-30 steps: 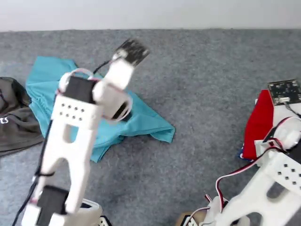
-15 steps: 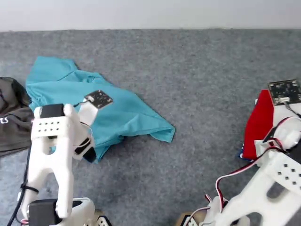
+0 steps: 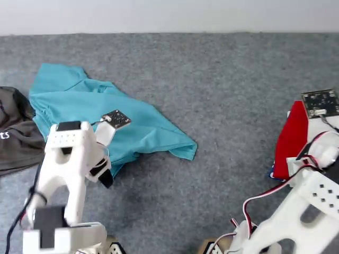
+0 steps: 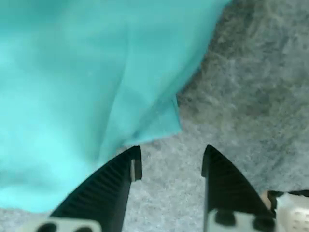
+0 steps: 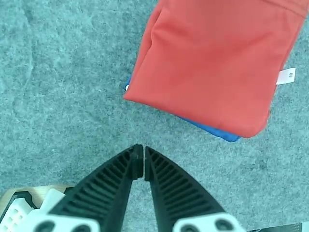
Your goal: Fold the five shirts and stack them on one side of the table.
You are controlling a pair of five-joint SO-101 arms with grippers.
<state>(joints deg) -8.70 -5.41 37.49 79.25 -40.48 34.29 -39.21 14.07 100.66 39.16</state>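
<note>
The teal shirt [image 3: 132,127] lies spread and rumpled, not folded, on the grey table [image 3: 228,90]. One corner of its hem reaches just ahead of the left gripper [image 4: 171,154], whose jaws stand wide apart and grip nothing. One finger overlaps the cloth's edge in the wrist view, but whether it touches cannot be told. From above, the left arm [image 3: 69,174] covers the shirt's near edge and most of the gripper itself. Beyond that gripper's outer side a dark shirt [image 3: 16,143] lies bunched against the teal one, cut off by the frame edge. Bare table stretches from the teal hem across to the other side. There the right gripper [image 5: 144,155] hangs with its fingers pressed together and nothing between them. A folded red shirt [image 5: 217,63] lies a little ahead of it, apart from the tips. It rests on a blue shirt [image 5: 231,136], of which only a thin edge peeks out. In the high view the right arm [image 3: 296,211] hides part of this stack.
</note>
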